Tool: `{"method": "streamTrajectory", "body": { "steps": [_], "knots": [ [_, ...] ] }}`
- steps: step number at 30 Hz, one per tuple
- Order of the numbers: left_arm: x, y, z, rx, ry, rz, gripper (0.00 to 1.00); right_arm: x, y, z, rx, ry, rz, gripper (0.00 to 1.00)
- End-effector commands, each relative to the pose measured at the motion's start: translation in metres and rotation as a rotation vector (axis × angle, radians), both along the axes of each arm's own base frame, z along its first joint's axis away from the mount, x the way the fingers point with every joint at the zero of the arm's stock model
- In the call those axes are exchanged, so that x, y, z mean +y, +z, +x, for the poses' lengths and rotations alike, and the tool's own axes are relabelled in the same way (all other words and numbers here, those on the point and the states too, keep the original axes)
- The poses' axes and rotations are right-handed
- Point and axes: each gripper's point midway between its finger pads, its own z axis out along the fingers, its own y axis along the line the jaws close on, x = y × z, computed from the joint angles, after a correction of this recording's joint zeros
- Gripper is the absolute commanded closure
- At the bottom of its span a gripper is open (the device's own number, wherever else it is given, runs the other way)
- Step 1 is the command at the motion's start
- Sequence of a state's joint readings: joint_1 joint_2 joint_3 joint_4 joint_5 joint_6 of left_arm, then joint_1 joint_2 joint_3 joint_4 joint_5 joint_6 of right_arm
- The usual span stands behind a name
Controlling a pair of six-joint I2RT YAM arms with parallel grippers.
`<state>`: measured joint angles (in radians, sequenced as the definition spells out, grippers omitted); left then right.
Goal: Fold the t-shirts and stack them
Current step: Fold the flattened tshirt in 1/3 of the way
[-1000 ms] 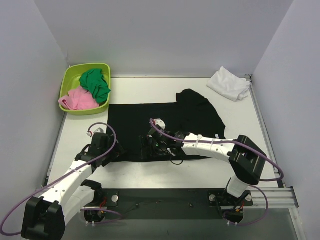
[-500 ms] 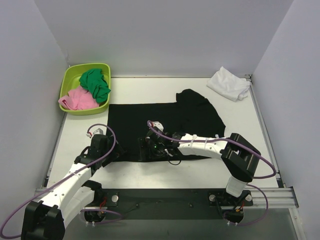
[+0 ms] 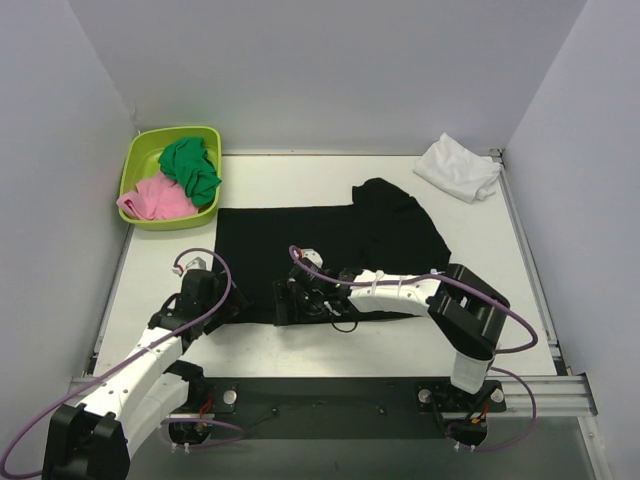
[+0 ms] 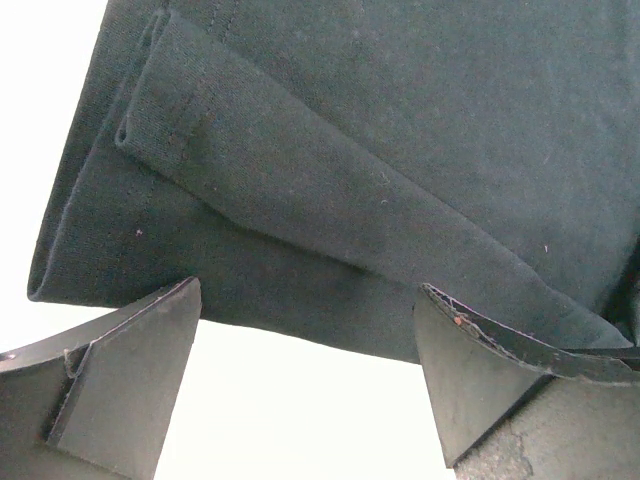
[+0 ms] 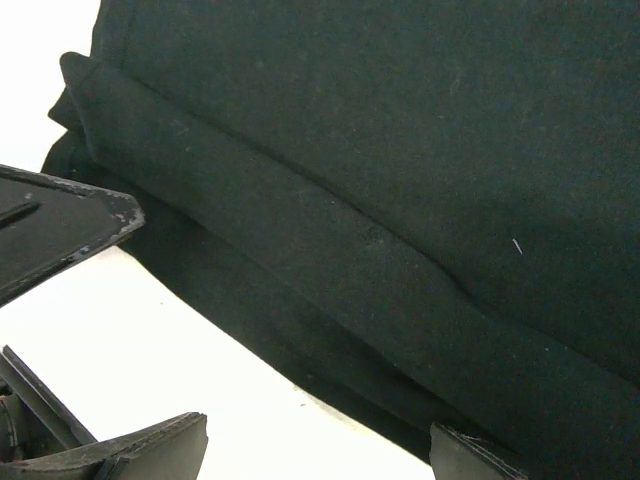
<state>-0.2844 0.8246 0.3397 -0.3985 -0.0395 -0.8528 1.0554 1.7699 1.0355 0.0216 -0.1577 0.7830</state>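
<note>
**Top view.** The black shirt lies spread on the desk. The left tool sits low at the shirt's near-left corner. The right tool sits at the near edge, just beside the left tool on its right. The jaws of both stand apart and neither holds anything. The white shirt lies folded far ahead and to the right of both tools, well apart from them. The tub is far ahead of the left tool.

**Left wrist view.** The jaws stand wide. The shirt's near edge, with a rolled hem layer on top, lies just ahead, between the fingers. No cloth is gripped.

**Right wrist view.** The jaws stand wide. The doubled near edge runs diagonally just ahead of the fingers, and bare desk lies beneath.

**Step in hand.** Judged from this layout, the tools are positioned to grasp the near edge for a fold of the black shirt.

**Next move.** Advance each tool onto the edge, capture all layers, close both, then lift evenly so the cloth does not bunch.
</note>
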Motion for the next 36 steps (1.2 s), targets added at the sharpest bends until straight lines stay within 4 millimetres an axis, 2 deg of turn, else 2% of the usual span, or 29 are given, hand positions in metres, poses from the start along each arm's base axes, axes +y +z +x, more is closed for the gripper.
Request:
{"method": "streamTrajectory", "body": {
  "steps": [1,10,21,27,31,36],
  "knots": [
    [0.006,-0.004,-0.006,0.022,0.01,0.021,0.02,0.012,0.006,0.005,-0.014,0.001,0.023,0.06],
    [0.006,-0.004,-0.007,0.023,0.012,0.021,0.03,0.003,0.0,0.033,-0.041,-0.048,-0.007,0.06],
    [0.006,-0.004,-0.007,0.025,0.007,0.022,0.02,-0.024,-0.01,0.092,-0.035,-0.158,-0.03,0.07],
    [0.007,-0.004,-0.007,0.025,0.007,0.028,0.02,-0.027,-0.009,0.111,-0.036,-0.185,-0.029,0.07],
    [0.007,-0.005,-0.007,0.026,0.007,0.03,0.03,-0.031,-0.001,0.125,-0.059,-0.201,-0.018,0.08],
    [0.007,-0.004,-0.007,0.028,0.005,0.035,0.03,-0.041,0.006,0.117,-0.049,-0.175,-0.051,0.08]
  ]
}}
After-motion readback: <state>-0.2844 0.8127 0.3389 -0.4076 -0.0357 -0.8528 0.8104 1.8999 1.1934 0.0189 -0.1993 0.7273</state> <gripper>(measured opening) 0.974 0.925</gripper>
